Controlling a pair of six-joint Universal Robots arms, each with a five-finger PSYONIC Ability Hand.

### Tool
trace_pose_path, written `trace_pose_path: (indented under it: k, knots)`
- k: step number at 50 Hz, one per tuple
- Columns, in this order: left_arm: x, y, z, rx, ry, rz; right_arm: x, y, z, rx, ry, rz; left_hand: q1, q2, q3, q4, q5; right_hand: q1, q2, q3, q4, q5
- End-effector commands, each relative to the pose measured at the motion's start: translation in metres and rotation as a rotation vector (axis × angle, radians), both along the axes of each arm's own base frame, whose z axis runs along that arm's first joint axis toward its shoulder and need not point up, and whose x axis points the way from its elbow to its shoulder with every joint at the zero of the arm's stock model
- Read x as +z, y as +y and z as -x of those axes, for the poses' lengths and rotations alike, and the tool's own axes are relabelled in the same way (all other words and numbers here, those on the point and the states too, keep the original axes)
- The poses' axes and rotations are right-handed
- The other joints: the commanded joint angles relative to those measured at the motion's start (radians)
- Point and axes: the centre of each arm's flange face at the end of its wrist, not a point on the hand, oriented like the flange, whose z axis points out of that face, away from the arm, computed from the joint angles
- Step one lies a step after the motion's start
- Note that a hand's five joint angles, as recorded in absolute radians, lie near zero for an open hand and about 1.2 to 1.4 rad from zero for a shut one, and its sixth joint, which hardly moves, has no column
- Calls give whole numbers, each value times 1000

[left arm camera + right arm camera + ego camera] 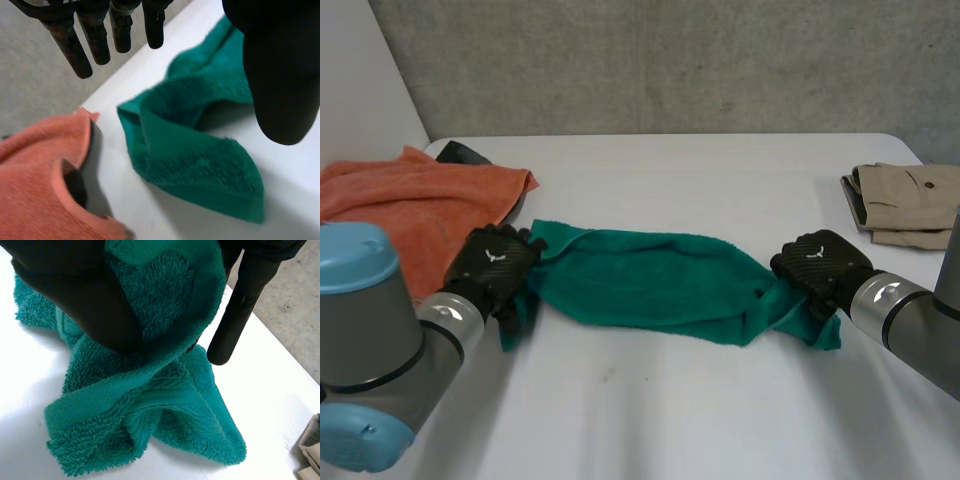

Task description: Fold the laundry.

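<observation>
Rumpled green terry towel [650, 280], pinched end in right robot hand [822, 264]; left robot hand [496, 266] slack, empty.

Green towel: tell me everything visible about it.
The green towel is teal terry cloth, bunched into a long rumpled strip lying across the white table between the hands. Its right end is pinched in the right hand, with folds hanging down to the table. Its left end lies folded over on the table under the open left hand, beside an orange towel.
</observation>
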Motion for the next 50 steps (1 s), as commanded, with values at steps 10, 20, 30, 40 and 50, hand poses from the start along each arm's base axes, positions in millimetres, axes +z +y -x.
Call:
trace_pose_path:
  k: [10, 20, 30, 40, 50]
  knots:
    - [-32, -56, 2, 79, -14, -32, 7, -5, 7, -32, 28, 43, 1202, 1198, 1195, 1198, 1180, 289, 222, 210, 201, 245]
    - [113, 1, -14, 116, 159, 219, 108, -8, 32, -159, 47, 241, 1202, 1198, 1195, 1198, 1180, 289, 222, 210, 201, 245]
    - [141, 27, -28, 62, 88, 99, 143, 3, 49, -156, 157, 162, 1202, 1198, 1195, 1198, 1180, 289, 222, 210, 201, 245]
    - [57, -48, -8, 117, -107, -124, 44, -49, 33, -129, 282, -52, 1202, 1198, 1195, 1198, 1180, 289, 222, 210, 201, 245]
    - [160, -91, 22, 158, 117, 340, 112, -122, 0, -265, -6, 463, 1202, 1198, 1195, 1198, 1180, 289, 222, 210, 201, 245]
